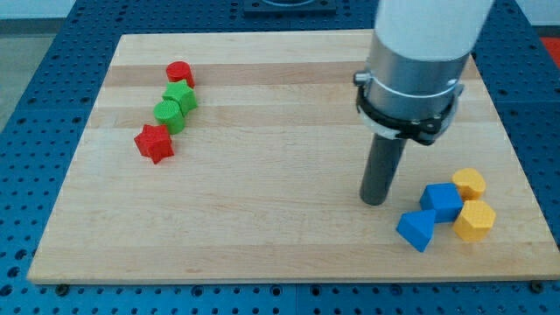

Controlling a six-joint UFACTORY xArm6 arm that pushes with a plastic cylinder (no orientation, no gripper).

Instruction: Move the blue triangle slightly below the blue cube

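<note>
The blue triangle point(416, 229) lies near the view's bottom right, touching the lower left corner of the blue cube point(441, 201). My tip point(375, 200) rests on the board just left of the blue cube and up-left of the blue triangle, a small gap from both. The rod hangs from the large grey and white arm body point(418, 61) at the view's top right.
Two yellow blocks point(470, 184) point(475, 220) sit against the blue cube's right side. At the view's upper left a red cylinder point(179, 74), two green blocks point(180, 96) point(168, 115) and a red star point(154, 143) form a diagonal line. The wooden board point(262, 175) ends close below the blue triangle.
</note>
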